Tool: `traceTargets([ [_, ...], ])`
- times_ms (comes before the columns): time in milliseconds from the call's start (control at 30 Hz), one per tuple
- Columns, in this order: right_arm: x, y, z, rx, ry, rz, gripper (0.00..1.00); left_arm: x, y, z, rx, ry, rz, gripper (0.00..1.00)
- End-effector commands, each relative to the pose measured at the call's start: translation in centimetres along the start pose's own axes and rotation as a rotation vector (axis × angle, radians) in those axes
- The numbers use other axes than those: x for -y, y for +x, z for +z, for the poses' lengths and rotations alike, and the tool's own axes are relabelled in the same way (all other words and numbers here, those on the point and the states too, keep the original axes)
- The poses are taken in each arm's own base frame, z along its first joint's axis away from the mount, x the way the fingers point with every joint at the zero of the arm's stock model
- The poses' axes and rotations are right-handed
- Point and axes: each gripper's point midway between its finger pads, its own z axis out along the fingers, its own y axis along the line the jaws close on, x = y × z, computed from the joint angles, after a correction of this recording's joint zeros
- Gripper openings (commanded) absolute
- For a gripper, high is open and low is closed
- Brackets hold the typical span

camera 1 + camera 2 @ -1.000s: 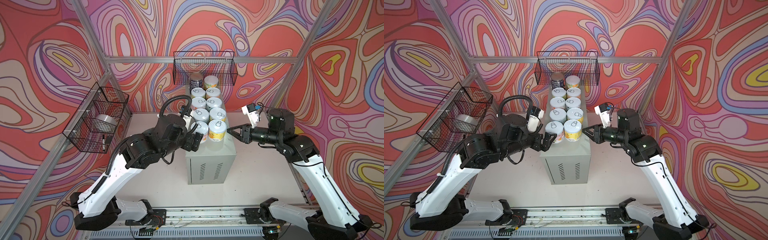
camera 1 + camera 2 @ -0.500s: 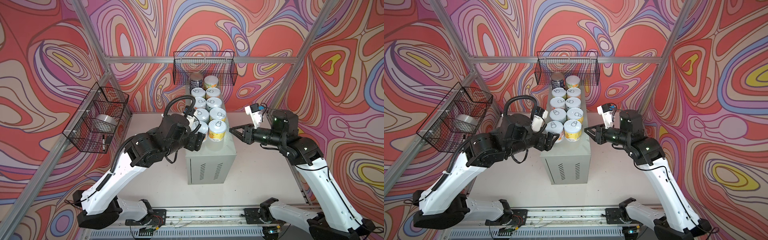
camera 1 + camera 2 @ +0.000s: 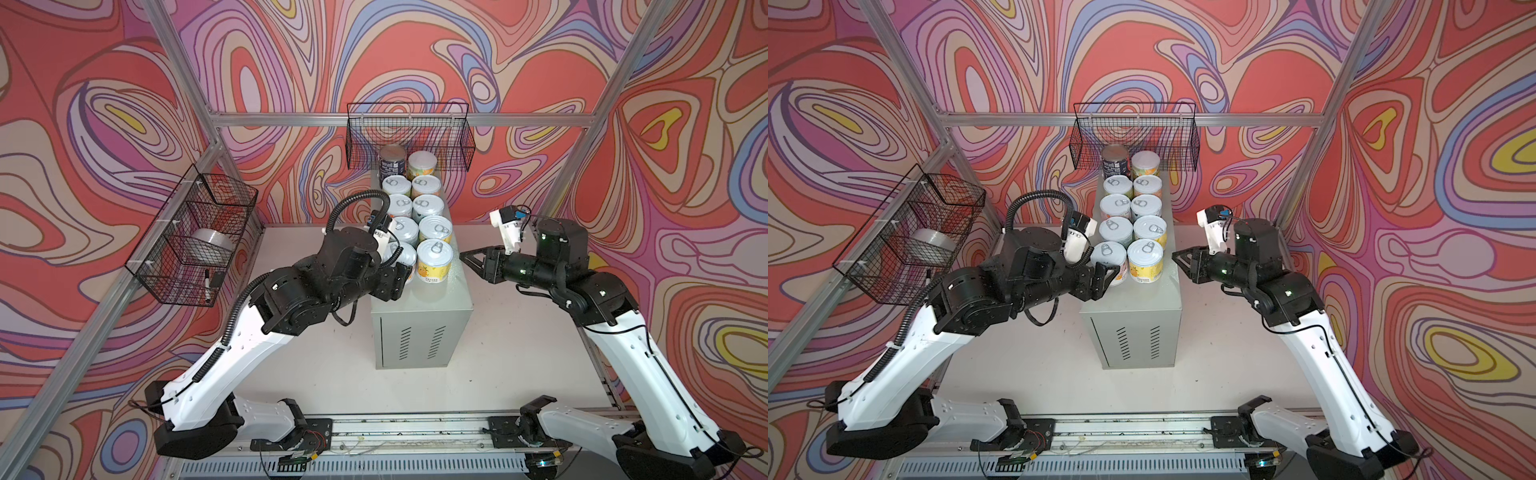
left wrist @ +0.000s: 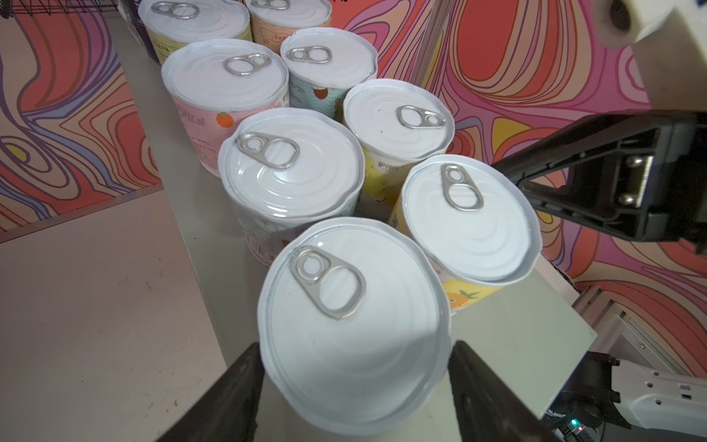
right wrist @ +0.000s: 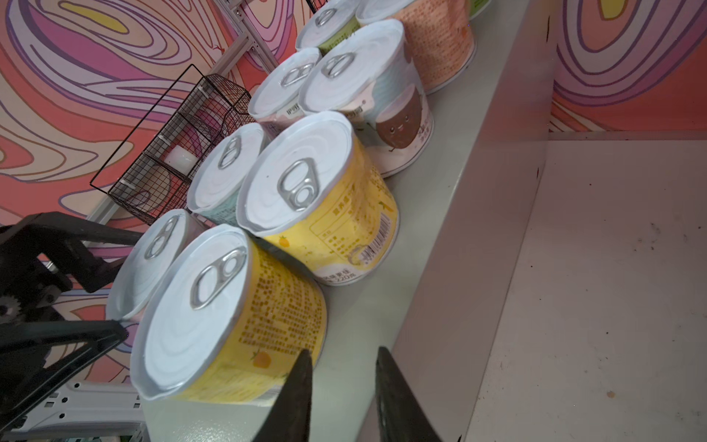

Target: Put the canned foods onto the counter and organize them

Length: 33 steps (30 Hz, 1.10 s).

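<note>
Tall grey bench (image 3: 440,297) mid-scene, with all ten cans (image 3: 435,228) already on top. Two rows of five, upright, lids up, packed touching or nearly so, running back toward the rear wire basket (image 3: 409,120). Bare strip of top at the near end. No can in view off the bench.

Looks like placing done and tidying in hand: squaring up the front pair. Front-left can (image 4: 352,329) between the fingers (image 4: 237,402) of the left pincer (image 4: 354,356), close against both sides. Cannot tell whether gripping or just bracketing. Yellow can (image 3: 433,262) just beside it, free. Right pincer (image 3: 463,257) slightly open, empty, level with the yellow can near the bench's right edge, apart from it.

Next, probably:
- Open and let go of the front-left can.
- Shift only slightly to line up with the row behind.
- Keep low and slow, and avoid knocking the yellow can or the can behind.
- Hold the right pincer clear, or use it as a stop.
</note>
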Motion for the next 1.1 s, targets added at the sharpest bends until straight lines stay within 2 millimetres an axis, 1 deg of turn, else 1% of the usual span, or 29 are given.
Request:
traceTargets([
  [0,0.6,-0.5,0.4,0.025,0.030,-0.002,0.29,0.6,-0.1,0.1,0.008,0.027,-0.003,0.77],
  [33,0.7,-0.7,0.4,0.030,0.038,-0.002,0.29,0.5,-0.2,0.0,0.009,0.022,-0.004,0.81],
  [100,1.1,-1.2,0.4,0.049,0.064,-0.002,0.32,0.0,-0.3,-0.4,0.016,0.001,-0.002,0.92],
  [200,1.8,-2.1,0.5,0.078,0.108,-0.008,0.34,-1.1,-0.9,-1.4,0.054,-0.049,0.007,1.00],
  [400,2.4,-3.3,2.2,0.094,0.119,-0.013,0.34,-3.5,-2.1,-3.9,0.137,-0.133,0.000,1.00],
  [533,2.8,-4.0,2.9,0.112,0.126,-0.008,0.33,-5.2,-1.8,-5.0,0.146,-0.193,-0.017,0.99],
  [667,2.8,-4.3,3.3,0.117,0.124,-0.011,0.32,-6.7,-1.0,-5.7,0.143,-0.238,-0.039,0.98],
  [767,2.7,-4.5,3.4,0.123,0.119,-0.010,0.32,-7.8,-0.1,-5.5,0.118,-0.269,-0.063,0.98],
  [800,2.7,-4.5,3.5,0.122,0.114,-0.011,0.32,-7.9,0.2,-5.2,0.109,-0.264,-0.072,0.97],
  [933,2.5,-4.5,3.9,0.116,0.097,-0.005,0.31,-7.7,1.1,-3.9,0.080,-0.238,-0.090,0.96],
  [1067,2.3,-4.5,4.3,0.107,0.075,0.004,0.31,-7.2,1.6,-2.8,0.061,-0.216,-0.092,0.96],
])
